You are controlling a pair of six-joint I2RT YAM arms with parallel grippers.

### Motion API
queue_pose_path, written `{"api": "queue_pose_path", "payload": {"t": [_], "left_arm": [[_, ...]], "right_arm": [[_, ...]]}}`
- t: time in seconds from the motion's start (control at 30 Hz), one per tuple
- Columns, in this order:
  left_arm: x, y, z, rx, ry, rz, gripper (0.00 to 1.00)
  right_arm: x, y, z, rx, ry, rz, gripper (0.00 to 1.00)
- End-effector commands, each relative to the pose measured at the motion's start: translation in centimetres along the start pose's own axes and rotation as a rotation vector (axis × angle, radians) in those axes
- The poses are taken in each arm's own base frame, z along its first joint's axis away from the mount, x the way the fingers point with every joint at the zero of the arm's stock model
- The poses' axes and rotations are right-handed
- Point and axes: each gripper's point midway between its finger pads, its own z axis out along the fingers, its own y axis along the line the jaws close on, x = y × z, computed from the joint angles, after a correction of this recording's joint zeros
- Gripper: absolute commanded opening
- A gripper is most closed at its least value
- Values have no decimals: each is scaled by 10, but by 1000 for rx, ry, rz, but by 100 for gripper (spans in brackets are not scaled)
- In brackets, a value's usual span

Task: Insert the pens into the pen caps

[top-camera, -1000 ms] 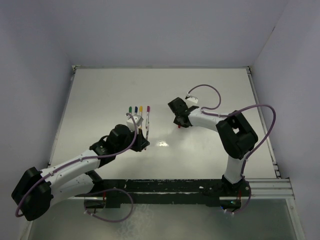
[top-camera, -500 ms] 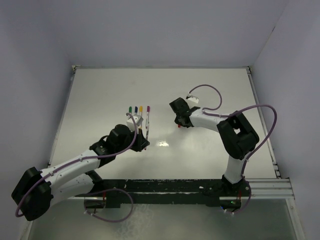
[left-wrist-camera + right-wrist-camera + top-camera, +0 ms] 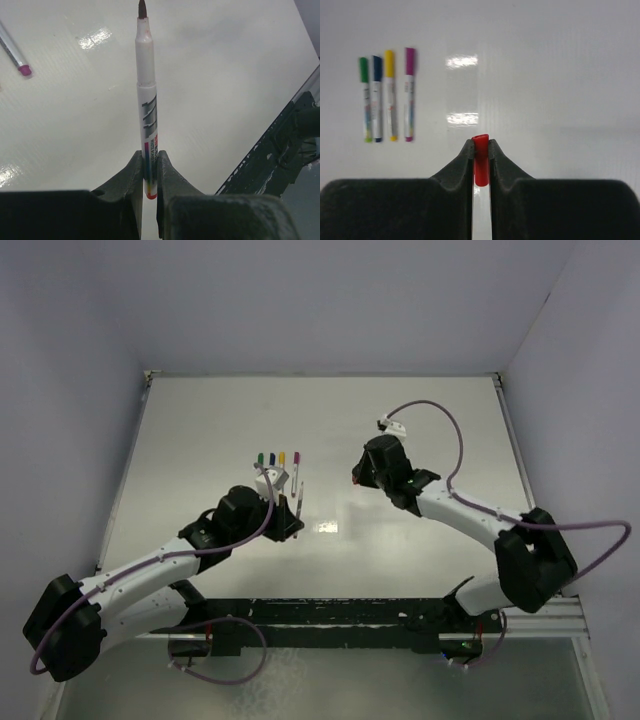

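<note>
My left gripper [image 3: 150, 157] is shut on the lower barrel of an uncapped whitish pen [image 3: 146, 100], whose dark red tip points up and away from me. In the top view that gripper [image 3: 296, 510] sits just near of the row of pens. My right gripper [image 3: 480, 145] is shut on a small red pen cap [image 3: 480, 162], held off the table with its open end facing forward. In the top view the right gripper [image 3: 358, 478] hangs to the right of the row. Green [image 3: 365, 100], blue [image 3: 377, 100], yellow [image 3: 391, 95] and purple [image 3: 409, 95] capped pens lie side by side.
The white table [image 3: 430, 430] has raised rims at its left and right sides. A black rail [image 3: 280, 145] with the arm bases runs along the near edge. The purple pen's end [image 3: 22, 69] lies close to my left gripper.
My right gripper has shut on the red cap and lifted it off the table, with the arm swinging out to the right. The left arm and its pen have stayed put.
</note>
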Motion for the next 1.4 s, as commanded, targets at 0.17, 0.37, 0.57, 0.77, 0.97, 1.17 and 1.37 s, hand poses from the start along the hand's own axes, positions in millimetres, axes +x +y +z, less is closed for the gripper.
{"api": "queue_pose_path", "payload": {"t": [0.17, 0.37, 0.57, 0.77, 0.97, 1.17, 1.37], "left_arm": [[-33, -66, -4, 340, -145, -18, 0], [-40, -95, -2, 428, -166, 13, 0], [-41, -122, 3, 456, -163, 65, 0], [-44, -132, 3, 486, -185, 50, 0], [-48, -136, 6, 495, -197, 42, 0], [-54, -139, 7, 499, -209, 48, 0], [-56, -138, 7, 489, -215, 56, 0]], "right_arm": [[-69, 49, -93, -396, -358, -48, 0], [-81, 57, -139, -568, -518, -43, 0], [-86, 74, -169, -716, -585, -72, 0], [-87, 84, -196, -829, -655, -66, 0], [-84, 91, -205, -900, -657, -33, 0], [-78, 98, -204, -940, -637, -4, 0], [-73, 103, -201, -956, -620, 5, 0]]}}
